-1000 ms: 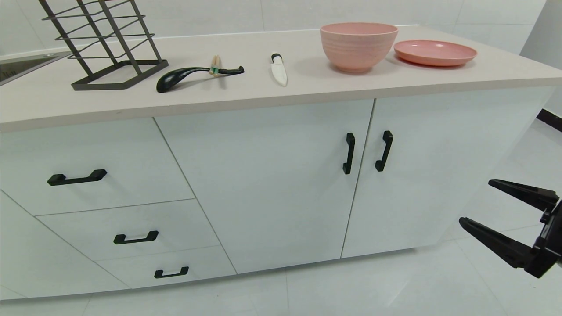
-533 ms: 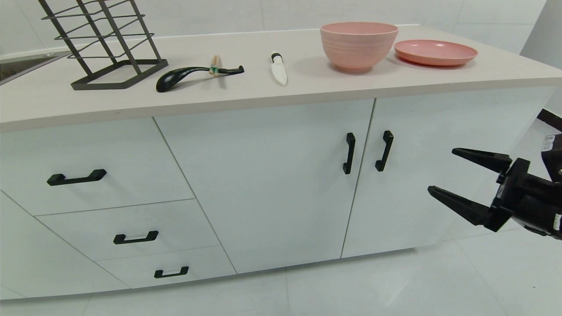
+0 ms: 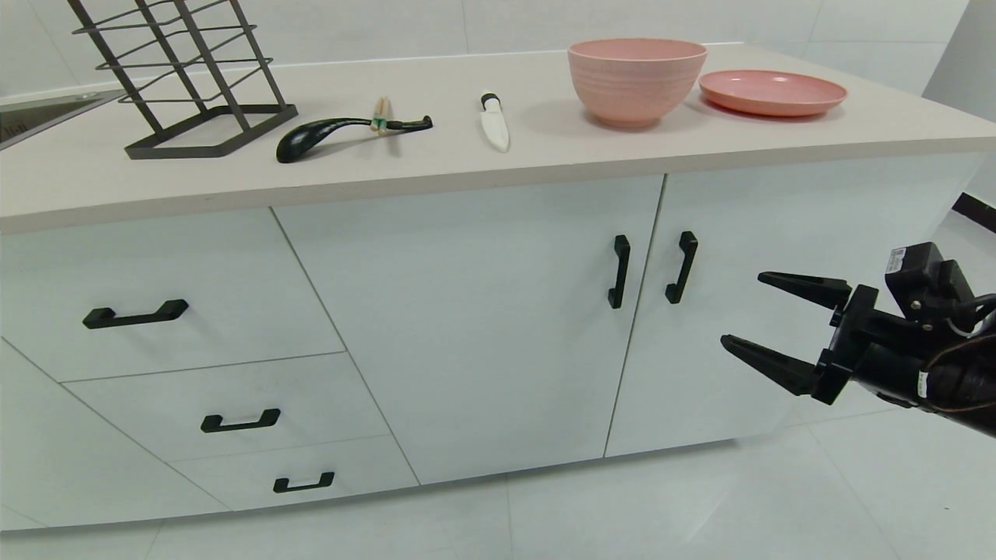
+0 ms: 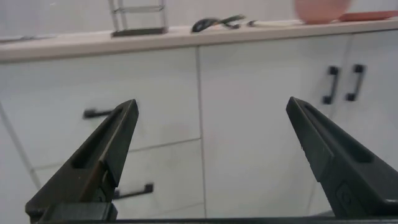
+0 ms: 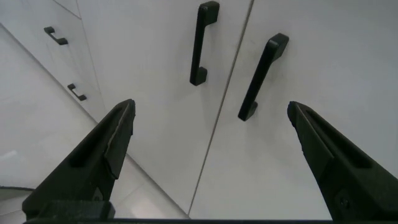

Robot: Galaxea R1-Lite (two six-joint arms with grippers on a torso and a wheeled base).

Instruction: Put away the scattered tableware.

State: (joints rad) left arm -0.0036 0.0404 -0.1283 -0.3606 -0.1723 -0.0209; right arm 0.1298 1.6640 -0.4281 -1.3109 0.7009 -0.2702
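**Right gripper faces the cupboard doors; tableware waits above**

The pink bowl (image 3: pixel 636 78), plate (image 3: pixel 770 92), knife (image 3: pixel 494 124), black spoon (image 3: pixel 311 136) and chopsticks (image 3: pixel 380 117) all lie on the countertop (image 3: pixel 700 136), as does the wire rack (image 3: pixel 187 78). Below the countertop's front edge the right gripper (image 3: pixel 743 308) hangs spread wide and empty, facing the door handles (image 3: pixel 618 272), probably to open storage first. Its wrist view brings both handles close. The left wrist view adds the left gripper (image 4: pixel 211 102), equally wide, below and well back from the countertop.
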